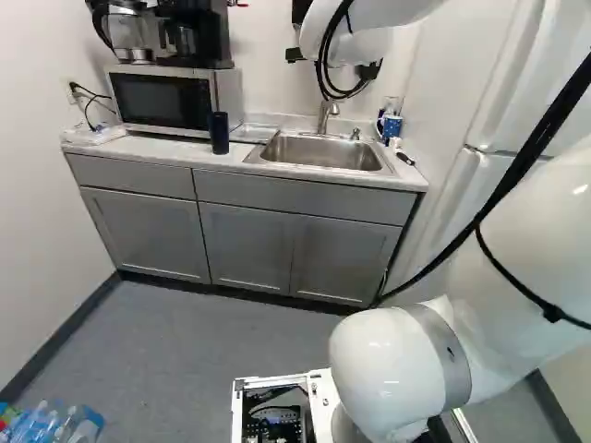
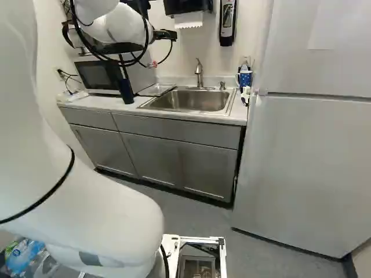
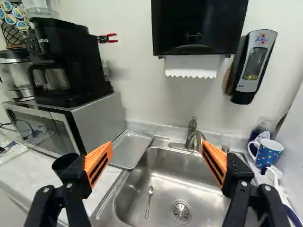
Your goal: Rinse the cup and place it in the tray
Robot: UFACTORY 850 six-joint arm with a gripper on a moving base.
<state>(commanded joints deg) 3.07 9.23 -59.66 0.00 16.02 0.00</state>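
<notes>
Over the sink (image 3: 180, 164), the gripper (image 3: 157, 144) is hanging with its fingers spread wide. A spotted cup (image 3: 268, 153) is standing near the counter's (image 3: 33, 176) back right corner, a dark cup (image 1: 219, 134) near its front edge. Slow, level closing should be keeping either upright.

Your arm (image 1: 545, 249) reaches forward from its lowest joint, its wrist end (image 2: 119, 26) raised high; your gripper (image 2: 165, 35) faces ahead, its two fingers spread wide, orange pads (image 3: 98, 163) angled towards each other
</notes>
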